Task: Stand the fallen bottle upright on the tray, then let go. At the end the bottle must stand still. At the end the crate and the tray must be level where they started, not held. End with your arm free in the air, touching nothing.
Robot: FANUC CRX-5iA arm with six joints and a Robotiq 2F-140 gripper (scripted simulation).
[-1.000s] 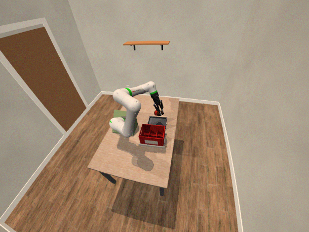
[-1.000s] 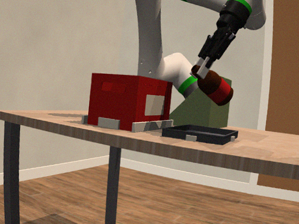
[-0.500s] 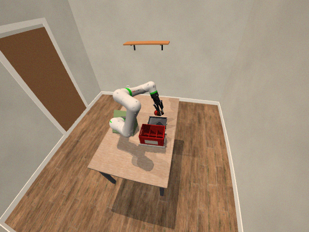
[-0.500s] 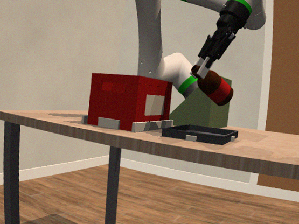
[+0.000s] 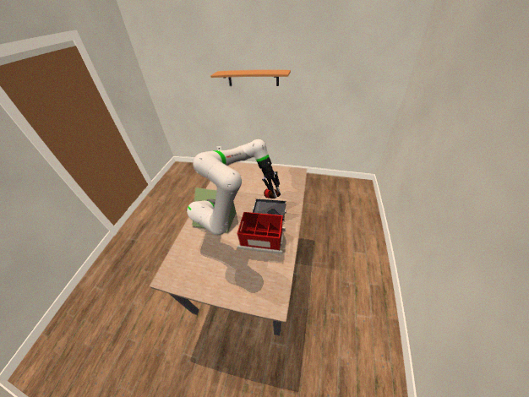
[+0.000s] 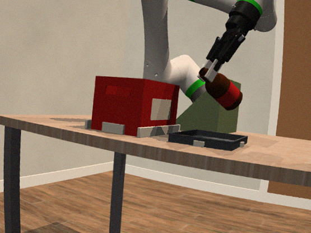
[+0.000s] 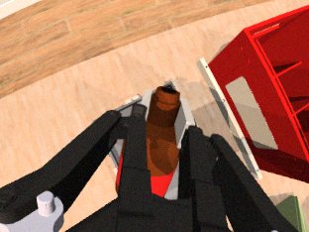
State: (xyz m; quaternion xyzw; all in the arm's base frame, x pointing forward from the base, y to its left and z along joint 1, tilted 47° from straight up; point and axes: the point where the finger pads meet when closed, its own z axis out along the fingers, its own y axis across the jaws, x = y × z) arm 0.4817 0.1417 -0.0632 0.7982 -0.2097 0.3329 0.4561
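Note:
My gripper [image 6: 208, 73] is shut on the neck end of a brown bottle [image 6: 222, 90] with a red label. It holds the bottle tilted in the air, base pointing down and to the right, well above the dark tray [image 6: 207, 138]. In the wrist view the bottle [image 7: 160, 143] sits between my black fingers, with the tray mostly hidden beneath it. From the top view the bottle [image 5: 269, 193] hangs over the far edge of the tray [image 5: 269, 208]. The red crate [image 6: 134, 106] stands level on the table beside the tray.
The red crate [image 5: 260, 230] has open compartments and sits in grey corner guides just in front of the tray. A green block [image 6: 210, 111] holds the arm's base behind the tray. The table's far edge [image 5: 298, 168] lies close behind my gripper.

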